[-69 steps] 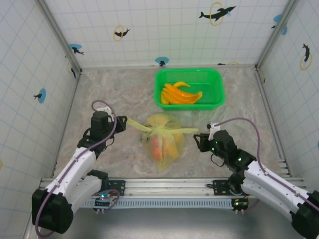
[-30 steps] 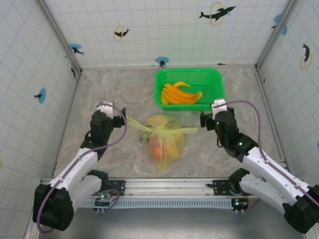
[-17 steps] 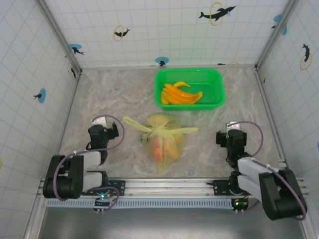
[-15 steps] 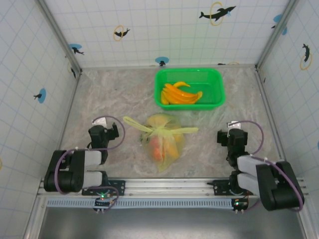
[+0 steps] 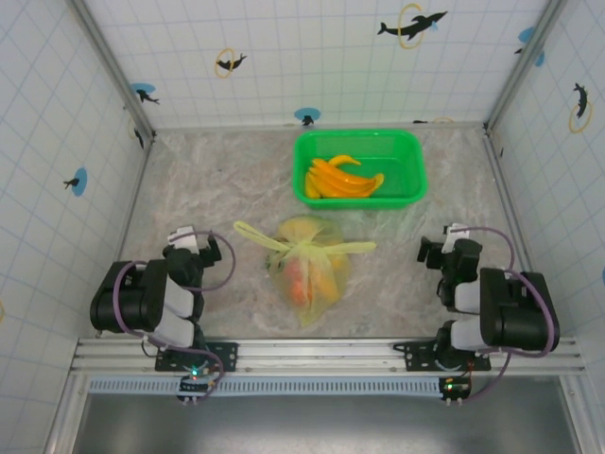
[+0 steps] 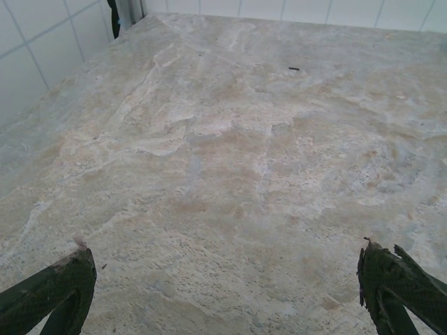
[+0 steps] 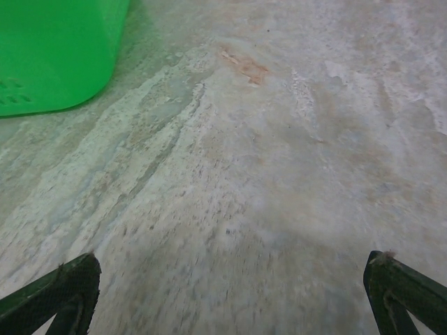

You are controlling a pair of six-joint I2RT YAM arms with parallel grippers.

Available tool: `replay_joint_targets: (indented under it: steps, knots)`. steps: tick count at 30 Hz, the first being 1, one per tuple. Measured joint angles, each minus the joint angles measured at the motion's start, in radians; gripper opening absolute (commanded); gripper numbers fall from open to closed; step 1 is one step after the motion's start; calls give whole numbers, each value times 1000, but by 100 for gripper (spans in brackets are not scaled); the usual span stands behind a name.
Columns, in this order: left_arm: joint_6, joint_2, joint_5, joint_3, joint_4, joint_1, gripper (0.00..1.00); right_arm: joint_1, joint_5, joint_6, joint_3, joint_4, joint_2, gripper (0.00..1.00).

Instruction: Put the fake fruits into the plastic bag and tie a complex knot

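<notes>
- Sitting folded low at the near edge, both arms flanked the bag; the left gripper [image 6: 223, 262] and right gripper [image 7: 230, 269] each had jaws spread wide, grasping nothing.
- The plastic bag [image 5: 307, 265] lay mid-table, neck knotted, handles splayed sideways, orange-red fruits [image 5: 301, 276] showing through.
- More bananas [image 5: 340, 178] lay in the green basket [image 5: 408, 142] behind it.
- Marbled tabletop [image 5: 208, 180]; tiled walls with dolphin stickers [image 5: 413, 24].

arms [image 5: 151, 303]: black and white shells | cables [image 5: 482, 230]: purple, looped | claw fingers [image 6: 52, 289]: dark green, chipped tips
</notes>
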Motion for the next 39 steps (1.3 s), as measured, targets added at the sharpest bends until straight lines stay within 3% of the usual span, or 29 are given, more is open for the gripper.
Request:
replay_joint_targets:
  steps: [3,8,15,20,27,39]
  knots:
    - [0,0,14,0,0,6,98,-6,-29,3,65,-20,35,100]
    - [0,0,23,0,0,6,98,-5,-72,13,35,-4,10,100]
    - [0,0,33,0,0,6,98,11,-101,84,-77,196,35,100]
    - [0,0,34,0,0,7,98,142,-18,37,-100,440,111,100]
    - [0,0,41,0,0,11,98,132,95,41,-100,407,99,100]
    - [0,0,48,0,0,14,98,141,135,43,-100,392,99,100]
